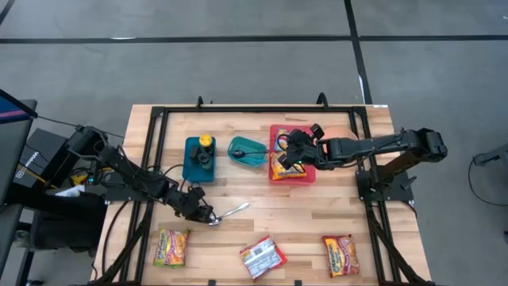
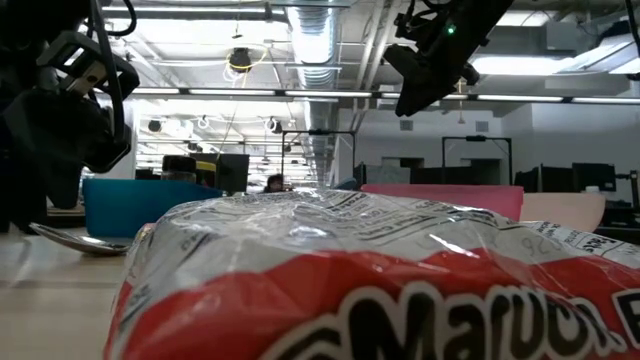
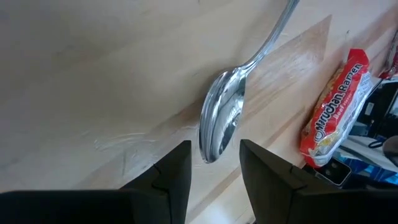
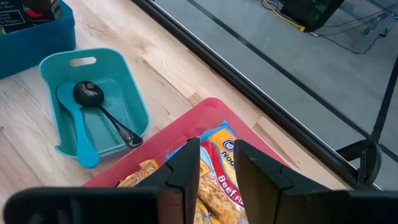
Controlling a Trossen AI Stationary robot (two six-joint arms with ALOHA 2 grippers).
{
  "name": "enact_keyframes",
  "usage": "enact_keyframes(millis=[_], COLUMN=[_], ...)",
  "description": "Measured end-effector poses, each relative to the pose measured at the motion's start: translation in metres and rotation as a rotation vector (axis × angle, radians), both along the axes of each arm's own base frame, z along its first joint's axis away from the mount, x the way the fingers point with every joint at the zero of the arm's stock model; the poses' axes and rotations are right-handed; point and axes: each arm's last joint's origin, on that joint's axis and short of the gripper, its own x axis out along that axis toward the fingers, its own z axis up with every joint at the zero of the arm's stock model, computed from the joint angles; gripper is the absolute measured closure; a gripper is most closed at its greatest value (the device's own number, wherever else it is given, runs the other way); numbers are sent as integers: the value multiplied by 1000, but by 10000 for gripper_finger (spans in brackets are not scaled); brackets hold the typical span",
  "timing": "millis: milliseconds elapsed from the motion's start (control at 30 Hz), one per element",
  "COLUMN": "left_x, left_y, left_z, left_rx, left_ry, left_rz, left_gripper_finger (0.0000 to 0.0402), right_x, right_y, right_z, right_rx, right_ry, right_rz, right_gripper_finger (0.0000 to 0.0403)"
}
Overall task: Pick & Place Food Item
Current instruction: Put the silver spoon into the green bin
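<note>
Wooden tabletop (image 1: 262, 218) from above: the right gripper (image 1: 290, 156) hangs over the red tray (image 1: 278, 132), which holds two noodle packs (image 1: 282, 167); three more packs lie along the front edge. The left gripper (image 1: 208, 216) sits at a spoon (image 1: 230, 211).

Low view: a pack (image 2: 380, 280) fills the foreground.

Left wrist: jaws narrow and empty, straddling the spoon's bowl (image 3: 221, 118).

Right wrist: jaws narrow and empty well above the packs (image 4: 214, 171), likely released there; a teal bin (image 4: 93, 106) holds utensils.
</note>
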Motion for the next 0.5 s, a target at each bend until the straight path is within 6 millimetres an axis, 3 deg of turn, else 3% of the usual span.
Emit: enact_keyframes(millis=[267,500], left_x=[12,16], left_y=[-7,-9], left_z=[-16,-17], left_rx=[-43,-47], left_ry=[-10,-39], left_rz=[-11,-15], left_gripper_finger=[270,270], right_x=[1,1], right_y=[0,1], right_z=[1,1], right_rx=[0,0], right_ry=[-8,-20], right_rz=[0,5], right_gripper_finger=[310,310])
